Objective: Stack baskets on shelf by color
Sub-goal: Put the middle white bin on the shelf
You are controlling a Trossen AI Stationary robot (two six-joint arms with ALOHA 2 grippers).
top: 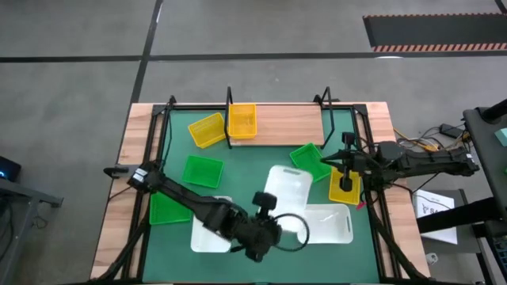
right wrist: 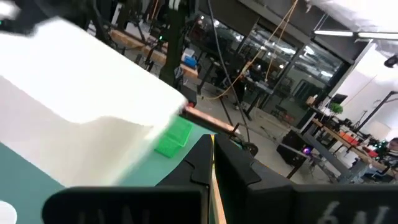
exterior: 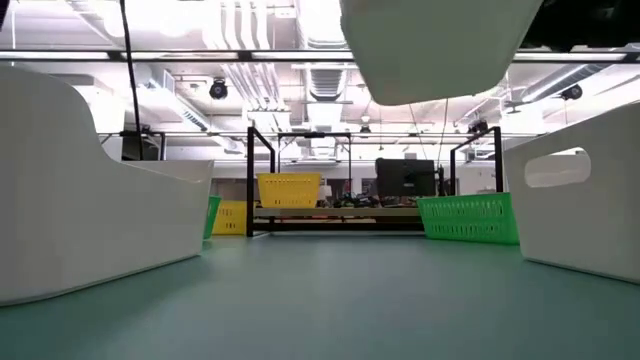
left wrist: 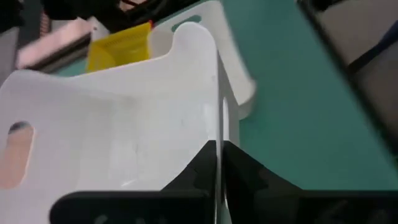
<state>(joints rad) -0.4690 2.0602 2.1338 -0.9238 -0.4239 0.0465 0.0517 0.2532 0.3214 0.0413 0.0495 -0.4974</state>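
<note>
Near the desk's left edge: first green basket (top: 169, 208), flat on the mat (top: 261, 158). Just beyond it, toward the far edge: second green basket (top: 203, 171). By the front edge, partly under the left arm: front-left white basket (top: 207, 237).

Toward the far edge, left of centre: loose yellow basket (top: 206, 129), on the mat, turned at an angle, just beside the shelf (top: 285, 125). On the shelf's left end: shelved yellow basket (top: 242, 120), square to the board.

Centre, near the front edge: left gripper (top: 277, 217), fingers closed tight on the wall of the held white basket (top: 287, 188). Confirmed from the left wrist: wall pinched between both fingers (left wrist: 245, 180). Seen from table height, held white basket (exterior: 430, 50) is raised clear of the mat.

Right of centre at the front edge: front-right white basket (top: 329, 224), on the mat. Nearer the shelf's right end: third green basket (top: 310, 161), at an angle.

Close to the right edge: right gripper (top: 345, 176), fingers closed and empty, above the third yellow basket (top: 344, 188). Cannot tell whether this basket rests on the mat.
</note>
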